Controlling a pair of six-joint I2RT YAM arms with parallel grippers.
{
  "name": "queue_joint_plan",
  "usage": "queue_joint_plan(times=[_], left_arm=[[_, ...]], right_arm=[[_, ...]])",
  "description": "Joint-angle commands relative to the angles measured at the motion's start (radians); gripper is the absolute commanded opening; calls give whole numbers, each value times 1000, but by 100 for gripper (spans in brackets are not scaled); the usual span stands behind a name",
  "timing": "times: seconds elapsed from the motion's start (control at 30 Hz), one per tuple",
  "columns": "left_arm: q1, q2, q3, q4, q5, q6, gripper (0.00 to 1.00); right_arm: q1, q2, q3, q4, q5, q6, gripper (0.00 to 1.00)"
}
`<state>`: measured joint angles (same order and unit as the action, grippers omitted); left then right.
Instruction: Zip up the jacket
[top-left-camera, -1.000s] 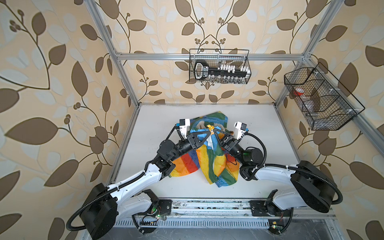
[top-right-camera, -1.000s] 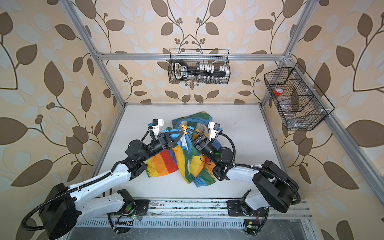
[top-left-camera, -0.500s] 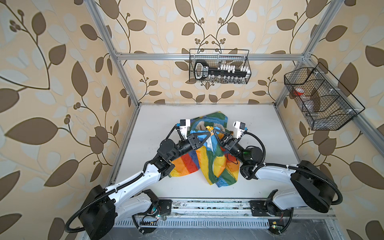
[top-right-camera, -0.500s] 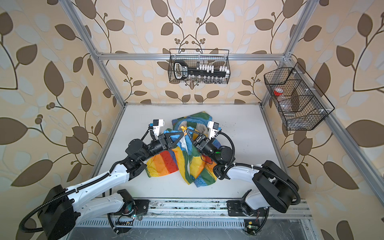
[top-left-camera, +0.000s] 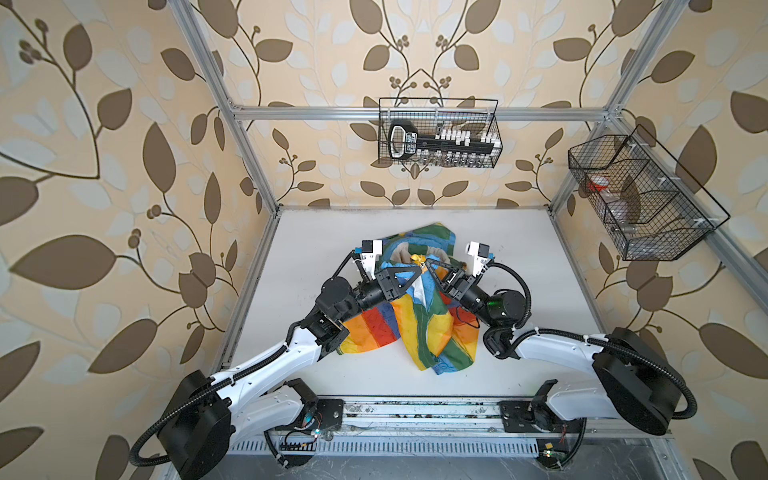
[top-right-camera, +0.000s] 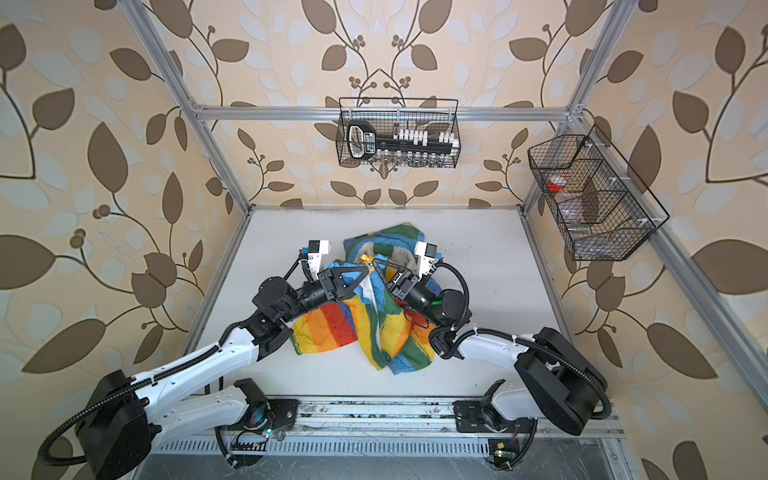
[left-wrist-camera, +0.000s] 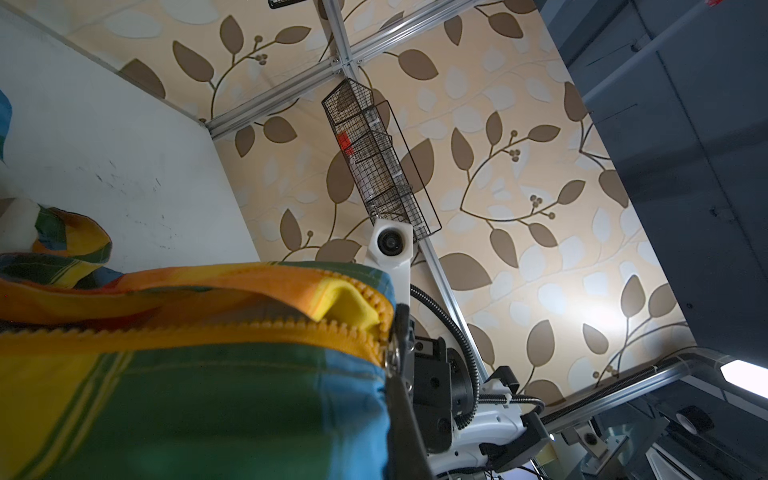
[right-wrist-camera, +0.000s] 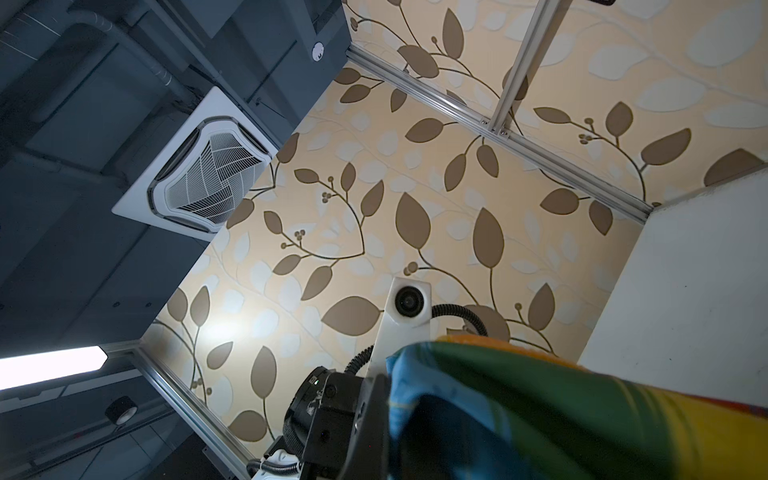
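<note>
The rainbow-striped jacket lies crumpled mid-table, and its upper part is lifted between the two arms. In both top views my left gripper and right gripper meet tip to tip at the jacket's top, by the yellow zipper end, both shut on the fabric. The left wrist view shows the yellow zipper teeth running to a metal slider right beside the right gripper's black finger. Jacket cloth fills the right wrist view's lower part. Cloth hides each gripper's own jaws in its wrist view.
A wire basket with tools hangs on the back wall and another wire basket on the right wall. Aluminium frame posts edge the white table. A rail with the arm bases runs along the front.
</note>
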<state>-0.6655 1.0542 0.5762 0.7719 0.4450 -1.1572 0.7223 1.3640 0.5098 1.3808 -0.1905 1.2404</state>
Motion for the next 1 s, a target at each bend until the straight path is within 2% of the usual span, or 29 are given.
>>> queue_joint_plan(times=[0.0, 0.13, 0.27, 0.4, 0.6, 0.77, 0.9, 0.93, 0.97], left_arm=[[-22, 40, -4, 46, 215, -26, 0], [-26, 60, -20, 78, 242, -56, 0], [-26, 14, -38, -2, 253, -16, 0], [-26, -7, -40, -66, 266, 12, 0], [-26, -35, -55, -75, 203, 32, 0], [-22, -95, -74, -128, 131, 61, 0], [-19, -120, -79, -162, 124, 65, 0], [-20, -120, -78, -170, 125, 65, 0], [-19, -120, -77, -178, 126, 64, 0]], right_arm=[[11, -9, 61, 24, 101, -35, 0], [-12, -20, 59, 4, 109, -30, 0], [-51, -72, 54, -67, 113, -50, 0], [-44, -87, 66, -99, 118, -61, 0], [9, -66, 48, -84, 136, -72, 0], [7, -85, -8, -98, 87, -62, 0], [-8, -124, -88, -111, 85, -53, 0], [-9, -133, -101, -115, 84, -53, 3], [-13, -142, -110, -127, 76, -52, 11]])
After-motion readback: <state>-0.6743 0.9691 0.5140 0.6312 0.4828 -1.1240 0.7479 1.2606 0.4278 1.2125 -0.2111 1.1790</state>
